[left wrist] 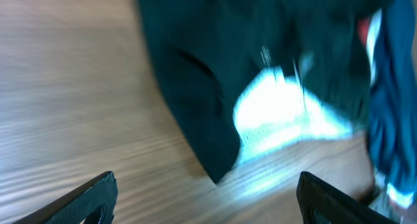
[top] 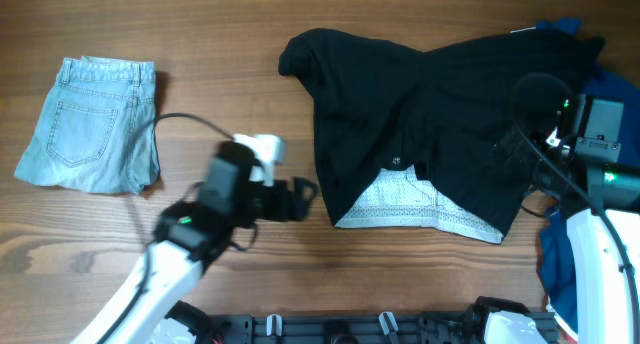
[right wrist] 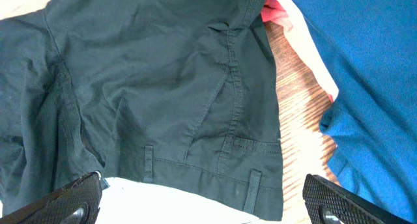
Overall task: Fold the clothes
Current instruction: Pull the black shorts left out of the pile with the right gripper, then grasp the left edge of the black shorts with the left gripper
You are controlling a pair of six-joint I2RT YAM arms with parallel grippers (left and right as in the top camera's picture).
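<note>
Where the clothes (top: 440, 94) lie: spread rumpled on the bench (top: 200, 24), with white dotted lining (top: 420, 204) showing at the near hem.
Left pincer (top: 310, 199): jaws wide apart with nothing held, well above bare wood just left of the clothes' near-left corner and pointing toward it.
Right pincer (right wrist: 202, 198): jaws wide apart with nothing gripped, above the clothes' right part, by a waistband with belt loops.
Denim shorts (top: 95, 124): well left of the clothes.
Blue garment (right wrist: 365, 68): along the clothes' right edge, with a red and white piece (right wrist: 277, 12) peeking between.
</note>
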